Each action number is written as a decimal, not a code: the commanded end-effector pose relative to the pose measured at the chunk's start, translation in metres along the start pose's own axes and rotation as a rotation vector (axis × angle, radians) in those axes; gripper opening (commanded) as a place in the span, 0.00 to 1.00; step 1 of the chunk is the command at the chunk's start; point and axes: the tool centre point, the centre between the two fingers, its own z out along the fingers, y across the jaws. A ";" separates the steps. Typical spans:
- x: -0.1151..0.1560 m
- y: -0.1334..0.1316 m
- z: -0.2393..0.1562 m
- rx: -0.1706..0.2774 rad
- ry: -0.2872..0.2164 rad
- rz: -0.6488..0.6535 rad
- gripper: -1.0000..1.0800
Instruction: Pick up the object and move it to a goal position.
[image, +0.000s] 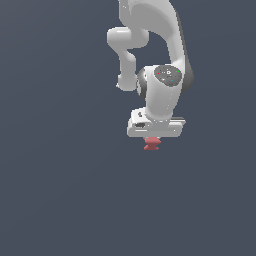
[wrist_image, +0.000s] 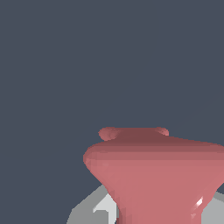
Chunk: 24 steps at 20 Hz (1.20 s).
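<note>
Closest of all, in the wrist view, the red object (wrist_image: 157, 179) fills the lower part of the picture: a matte, rosy-red body that flares out into a broad rounded shoulder, narrows sharply toward a waist below it, and carries two small rounded knobs along its far edge. A tiny bright glint sits on its narrowing flank, otherwise the surface is dull and smooth. Pale grey and white facets of the gripper (wrist_image: 98, 212) peek out from behind the block at the picture's lower corners, pressed right against it, yet the fingers themselves are not clearly shown there. The exterior view gives what the wrist camera cannot: the whole white Panda arm (image: 165, 50), glossy and rounded like moulded plastic, curving down from the upper edge to a boxy, flat-bottomed hand. Just beneath that hand, the gripper (image: 151, 140) has the object (image: 151, 144) protruding from between its jaws, small, with notched zigzag sides, and far narrower than the hand above it. The jaws sit drawn in narrow, holding the block, though the fingers are mostly hidden by the hand. Beyond everything lies a uniform slate-blue background (image: 60, 190), flat and featureless, so it cannot be told whether the block touches any surface.
</note>
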 end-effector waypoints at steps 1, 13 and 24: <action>-0.011 -0.012 -0.025 -0.001 0.001 0.000 0.00; -0.065 -0.074 -0.154 -0.002 0.001 -0.001 0.00; -0.104 -0.123 -0.255 -0.001 0.001 -0.001 0.00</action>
